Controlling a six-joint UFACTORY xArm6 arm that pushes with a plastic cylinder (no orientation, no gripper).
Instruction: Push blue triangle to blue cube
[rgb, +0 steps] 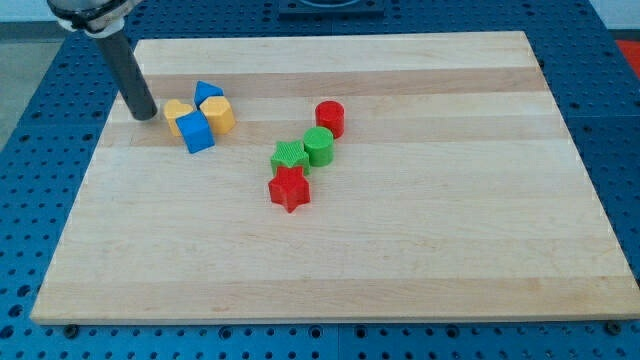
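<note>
no writing, brand or label can be read anywhere in the frame. the surface (400, 250) is a pale wooden board of glued strips with a fine lengthwise grain, lying on a blue perforated metal bench (20, 200).

at the upper left of the frame the dark, smooth, cylindrical rod slants down from its mount, and my tip (145, 115) rests on the wood just left of a cluster of four blocks – close to the nearest yellow one, though whether it touches cannot be told. there is no gripper on this arm, only the rod, so nothing is spread, pressed together or pinched.

the cluster, left to right: a yellow block (177, 110) of rounded outline, its exact shape unclear; the blue cube (197, 131) in front of it, matte with sharp edges, touching it; the blue triangle (207, 92) at the back, already just beside the blue cube's upper edge and seemingly in contact; and a yellow hexagonal block (218, 113) at the right, pressed against the cube.

nearer the frame's centre, well apart from the cluster, stand a red star (289, 188), a green block (289, 155) with a ridged top, a green cylinder (319, 145) touching it, and a red cylinder (330, 118) – the last a little above and to the right.
</note>
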